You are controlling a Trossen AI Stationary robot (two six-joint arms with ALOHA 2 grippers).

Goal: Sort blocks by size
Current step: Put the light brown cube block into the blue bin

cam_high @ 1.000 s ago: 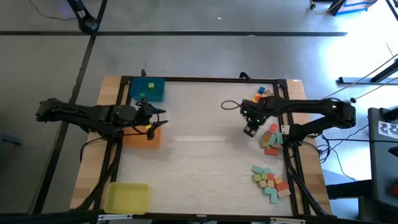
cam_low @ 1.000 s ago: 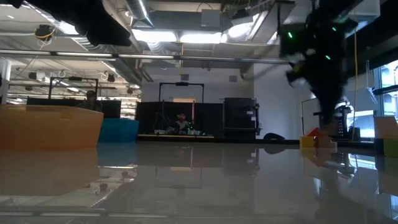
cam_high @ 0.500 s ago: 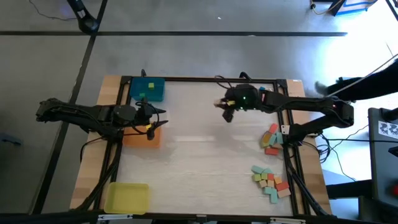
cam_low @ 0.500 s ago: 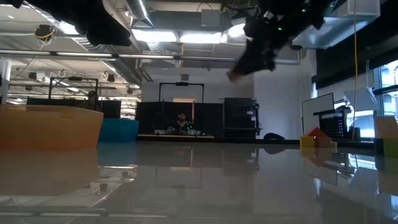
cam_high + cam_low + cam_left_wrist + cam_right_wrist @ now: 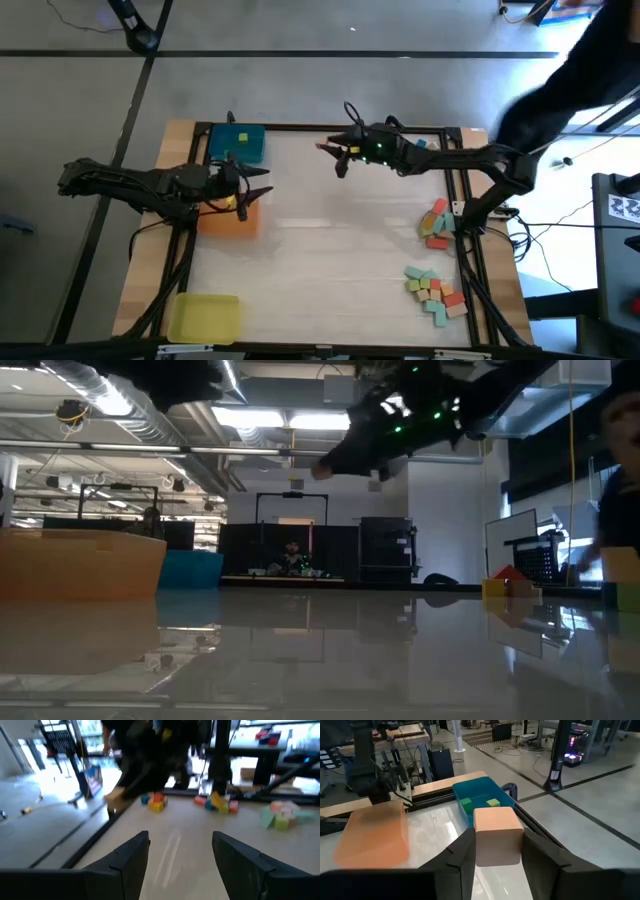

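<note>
Two dark jointed arms, black cables trailing, green lights on the right arm (image 5: 450,160).

a pale peach-orange block (image 5: 494,835) sits between the dark fingers of the right end effector (image 5: 495,851). the tray (image 5: 238,143) at upper left of the high view is teal-blue with two green blocks (image 5: 479,803) inside; below it an orange tray (image 5: 232,218), at lower left a yellow tray (image 5: 204,318). loose blocks (image 5: 436,290) at lower right are green, pink, orange and red. the bench (image 5: 330,260) is pale wood.
</note>
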